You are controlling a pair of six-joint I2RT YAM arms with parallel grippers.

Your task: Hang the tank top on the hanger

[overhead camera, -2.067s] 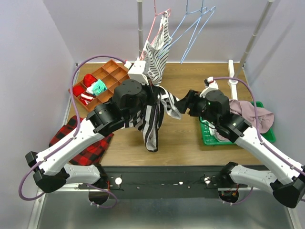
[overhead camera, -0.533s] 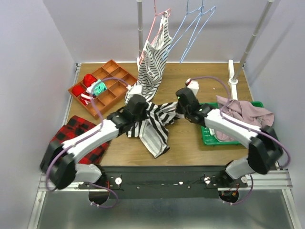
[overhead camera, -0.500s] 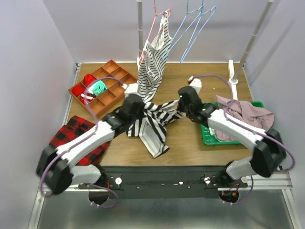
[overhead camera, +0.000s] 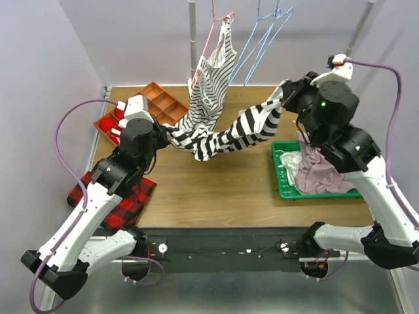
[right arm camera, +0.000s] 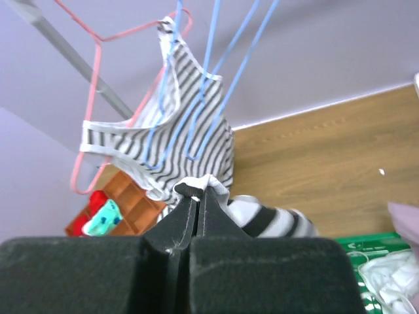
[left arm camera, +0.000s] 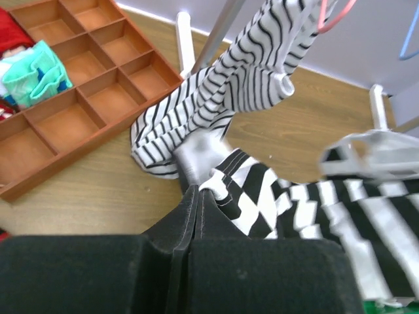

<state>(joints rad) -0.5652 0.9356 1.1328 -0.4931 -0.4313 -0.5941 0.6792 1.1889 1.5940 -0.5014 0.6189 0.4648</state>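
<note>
Both claws are pinched fully shut on the tank top [overhead camera: 229,134], the left claw [overhead camera: 165,130] low over the bench [overhead camera: 216,196] and the right claw [overhead camera: 283,99] high. The bold-striped cloth sags between them in mid-air, short of the light-blue hanger [overhead camera: 268,47] hanging at the back. Threading it well likely means holding the edge taut and its opening wide as it nears the wire. Only the right wrist view shows that wire just beyond the pinched edge; the overhead shows the slack middle.
</note>
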